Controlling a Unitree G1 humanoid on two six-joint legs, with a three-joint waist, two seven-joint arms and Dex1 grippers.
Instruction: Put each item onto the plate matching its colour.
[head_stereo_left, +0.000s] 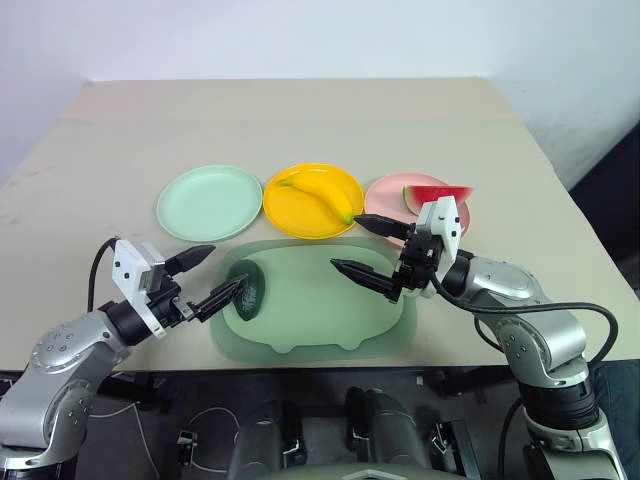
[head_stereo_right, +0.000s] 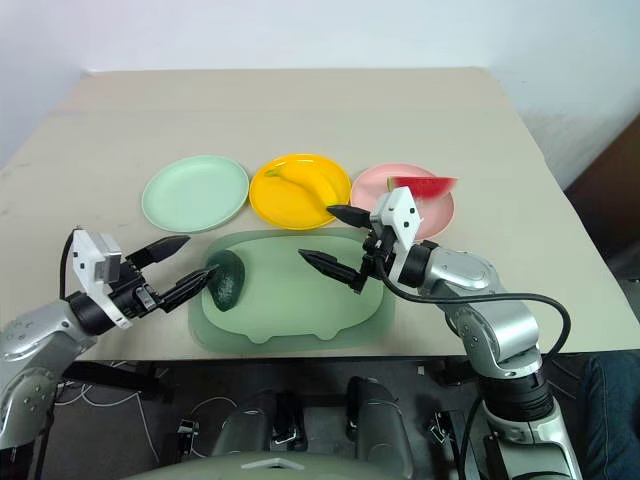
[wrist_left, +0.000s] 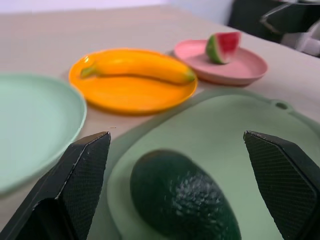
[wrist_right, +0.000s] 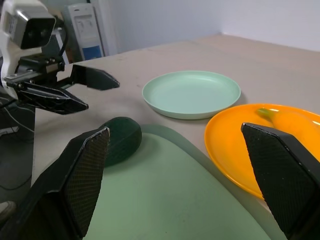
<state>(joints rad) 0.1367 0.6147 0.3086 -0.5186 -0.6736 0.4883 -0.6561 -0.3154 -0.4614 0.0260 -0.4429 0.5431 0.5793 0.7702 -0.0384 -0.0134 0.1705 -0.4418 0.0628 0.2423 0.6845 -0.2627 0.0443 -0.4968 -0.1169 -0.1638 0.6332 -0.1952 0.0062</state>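
Left wrist view: avocado (wrist_left: 185, 197) lies on the mat's (head_stereo_left: 330, 310) near-left corner, just short of the left gripper (head_stereo_left: 208, 276), jaws wide, empty. Likely light, hard, slick plastic; pinch across its middle. Right gripper (head_stereo_left: 366, 247) open, empty.

No readable text

No words, labels, brand marks, numbers or signs can be made out on anything in these views; every surface near either pincer is plain and unmarked.

table (head_stereo_left: 300, 120): beige | on it: green plate (head_stereo_left: 209, 202); yellow plate (head_stereo_left: 295, 212); pink plate (head_stereo_left: 388, 195); green mat (head_stereo_left: 320, 310)
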